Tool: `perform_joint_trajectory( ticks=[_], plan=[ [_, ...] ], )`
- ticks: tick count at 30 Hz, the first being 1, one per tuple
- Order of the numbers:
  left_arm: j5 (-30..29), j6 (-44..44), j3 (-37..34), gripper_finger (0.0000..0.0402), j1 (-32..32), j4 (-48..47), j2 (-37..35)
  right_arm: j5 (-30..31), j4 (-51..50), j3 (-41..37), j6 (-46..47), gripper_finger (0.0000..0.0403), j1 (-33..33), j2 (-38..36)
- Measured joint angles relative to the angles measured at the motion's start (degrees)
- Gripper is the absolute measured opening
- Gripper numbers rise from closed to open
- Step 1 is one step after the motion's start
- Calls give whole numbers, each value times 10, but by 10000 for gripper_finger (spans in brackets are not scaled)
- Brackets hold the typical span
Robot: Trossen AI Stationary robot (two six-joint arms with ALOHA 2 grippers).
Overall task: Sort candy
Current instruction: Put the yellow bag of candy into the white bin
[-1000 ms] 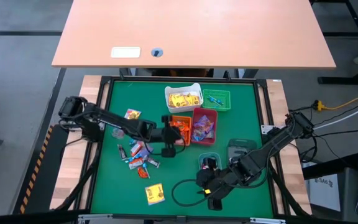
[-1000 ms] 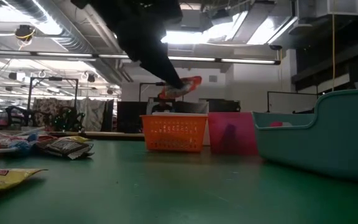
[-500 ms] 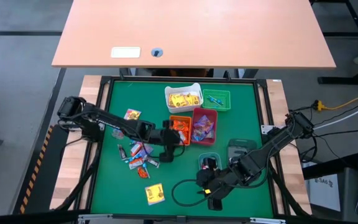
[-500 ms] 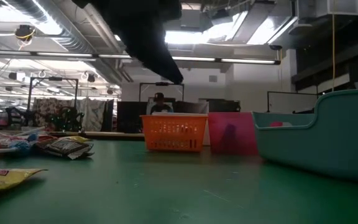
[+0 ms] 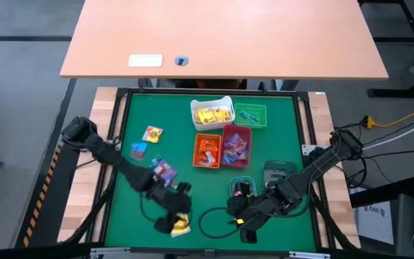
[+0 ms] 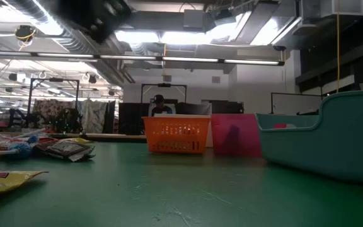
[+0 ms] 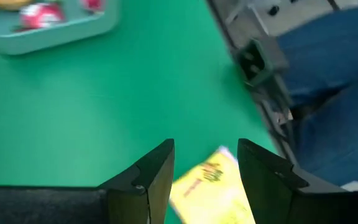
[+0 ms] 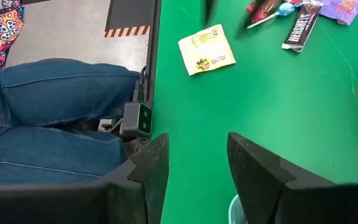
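A yellow candy packet (image 7: 211,186) lies flat on the green mat near the table's near edge (image 5: 182,225). My left gripper (image 7: 204,169) hangs open well above it, a finger on either side, touching nothing (image 5: 169,223). Other loose candy (image 5: 162,171) lies on the mat left of centre. A white bin (image 5: 212,113), a green bin (image 5: 251,115), an orange bin (image 5: 208,151) and a red bin (image 5: 236,146) stand at the middle far side and hold sorted candy. My right gripper (image 8: 197,168) waits open at the near right (image 5: 244,219).
A teal bin (image 5: 239,185) with red candy stands near my right gripper and fills the right of the low view (image 6: 333,135). A black cable (image 5: 214,216) loops from my right arm above the mat. A person's legs in jeans (image 8: 55,112) are close to the near edge.
My left gripper held an orange-wrapped candy above the orange bin and let it go there. It then swung fast toward the table's near edge, turning as it went. It now hangs over the yellow packet.
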Motion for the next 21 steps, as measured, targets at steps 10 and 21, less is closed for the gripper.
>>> perform_joint_trajectory(
  ticks=[10, 21],
  plan=[
    [-135, -5, 0, 163, -131, -3, 41, 0, 0, 0, 0, 163, 0, 0],
    [-144, -6, 0, 163, -167, 1, 127, 0, 0, 0, 0, 163, 0, 0]
  ],
)
